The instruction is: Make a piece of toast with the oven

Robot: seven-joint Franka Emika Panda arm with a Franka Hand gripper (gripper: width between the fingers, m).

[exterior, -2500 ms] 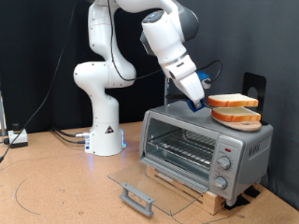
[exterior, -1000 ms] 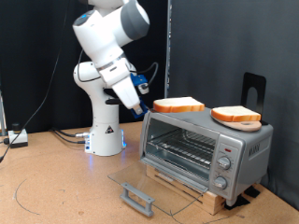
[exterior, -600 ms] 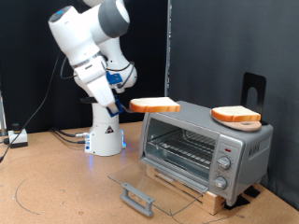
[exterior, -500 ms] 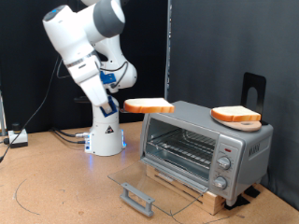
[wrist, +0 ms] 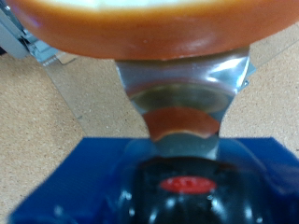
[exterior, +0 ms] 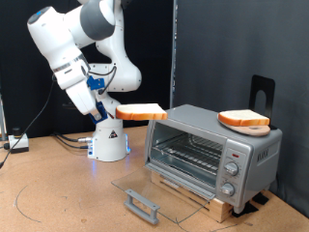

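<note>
My gripper (exterior: 108,112) is shut on the handle of a spatula carrying a slice of toast (exterior: 141,113) and holds it level in the air, left of the oven in the exterior view and at about the height of its top. The silver oven (exterior: 212,152) stands at the exterior view's right with its glass door (exterior: 154,190) folded down flat and the wire rack (exterior: 190,151) showing inside. A second, alike slice (exterior: 243,119) lies on the oven's top. In the wrist view the carried slice's orange-brown crust (wrist: 149,28) fills the frame above the spatula's metal neck.
The oven sits on a wooden board (exterior: 198,196) on the brown tabletop (exterior: 68,188). The open door's handle (exterior: 141,205) juts toward the exterior view's bottom. My white arm base (exterior: 108,140) stands behind, with cables (exterior: 68,140) running left. A black stand (exterior: 262,95) rises behind the oven.
My gripper lifted one slice off the stack on the oven's top and carried it leftward and slightly down, away from the oven. The other slice stayed put.
</note>
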